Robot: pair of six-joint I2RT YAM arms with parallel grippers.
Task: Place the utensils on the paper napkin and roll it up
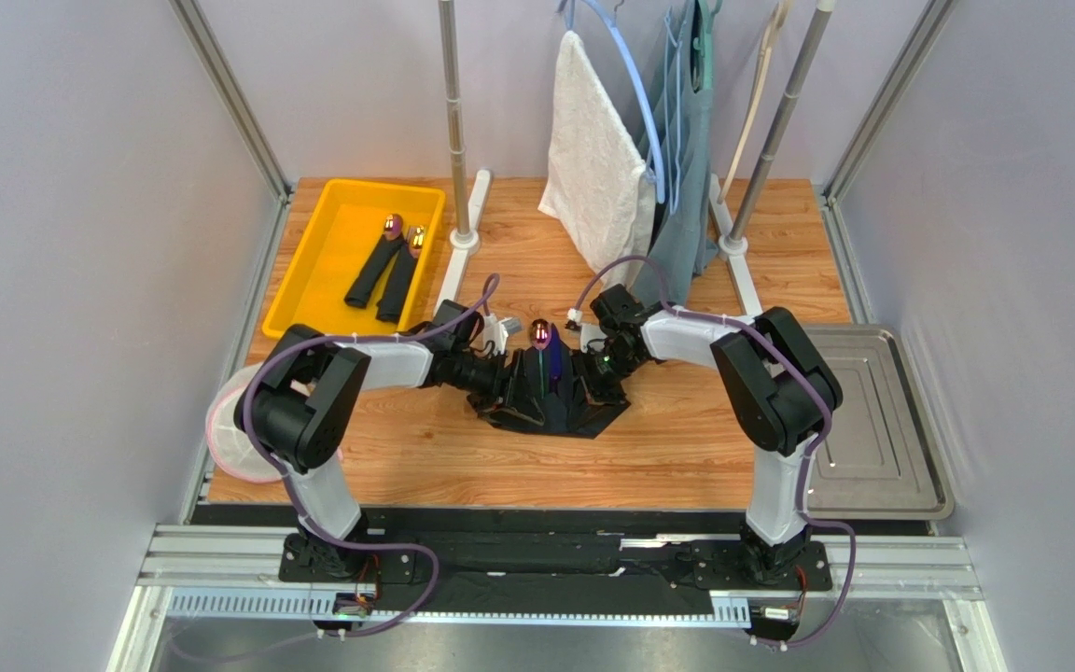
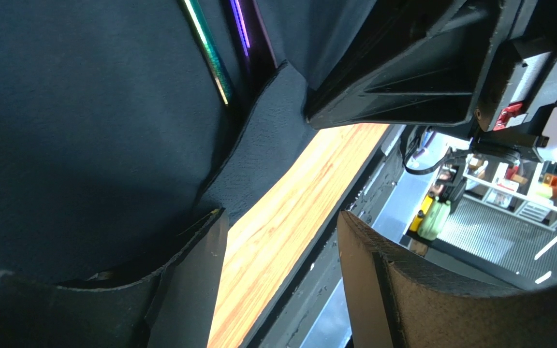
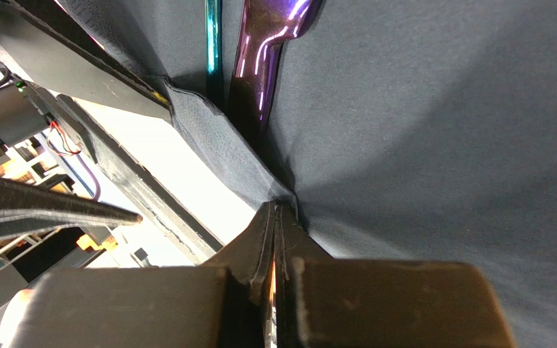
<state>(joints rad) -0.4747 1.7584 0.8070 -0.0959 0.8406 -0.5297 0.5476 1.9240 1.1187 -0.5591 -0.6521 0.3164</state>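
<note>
Now: napkin [image 1: 564, 409] lies spread mid-tabletop. Two utensils [image 1: 543, 345] lie on it, one purple and one green, long axes running near edge to far edge, in the fold between your grippers. Right gripper [image 3: 277, 212] is clamped on a napkin fold. Left gripper [image 2: 281, 225] is apart and holds nothing, just at the napkin's near edge, so it looks free to start the roll. Two dark bundles [image 1: 381, 275] lie in the bin [image 1: 302, 269], far-left corner.

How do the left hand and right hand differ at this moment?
The left hand is open, bare table showing in the gap; the right hand is shut, pinching a fold of the paper napkin. The left hand reaches in from the napkin's left side, the right hand from its right. Both sit low at the napkin, utensils between them.
</note>
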